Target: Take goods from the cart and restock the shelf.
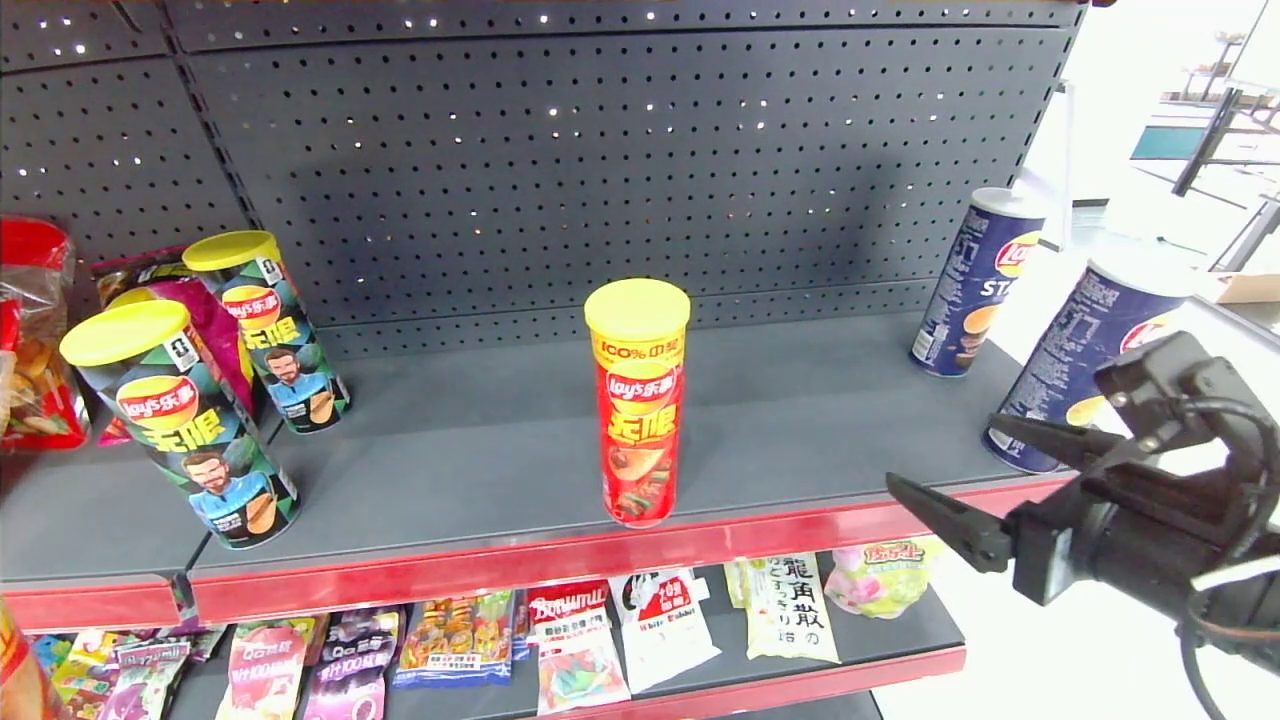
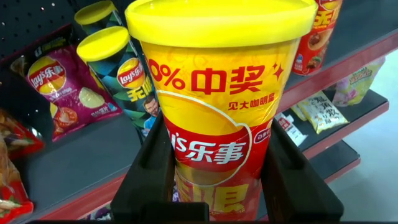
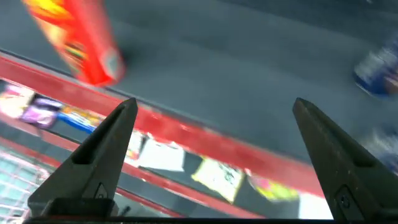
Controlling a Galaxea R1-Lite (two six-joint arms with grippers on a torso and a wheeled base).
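Observation:
My left gripper (image 2: 217, 155) is shut on a red and yellow chips can (image 2: 217, 106) with a yellow lid, its dark fingers (image 2: 152, 171) pressing both sides, in front of the shelf. A matching red can (image 1: 637, 400) stands upright near the front edge of the grey shelf board (image 1: 480, 450); the right wrist view shows that red can (image 3: 84, 43) blurred. My right gripper (image 1: 940, 455) hangs open and empty off the shelf's right front corner, just before the red lip (image 3: 205, 143), its fingertips (image 3: 127, 112) wide apart.
Two dark cans with yellow lids (image 1: 190, 420) (image 1: 270, 330) and a purple chip bag (image 2: 62, 87) stand at the shelf's left. Two blue cans (image 1: 975, 280) (image 1: 1085, 355) stand at its right end. Snack packets (image 1: 580, 640) fill the lower shelf. A pegboard wall (image 1: 600, 160) backs the shelf.

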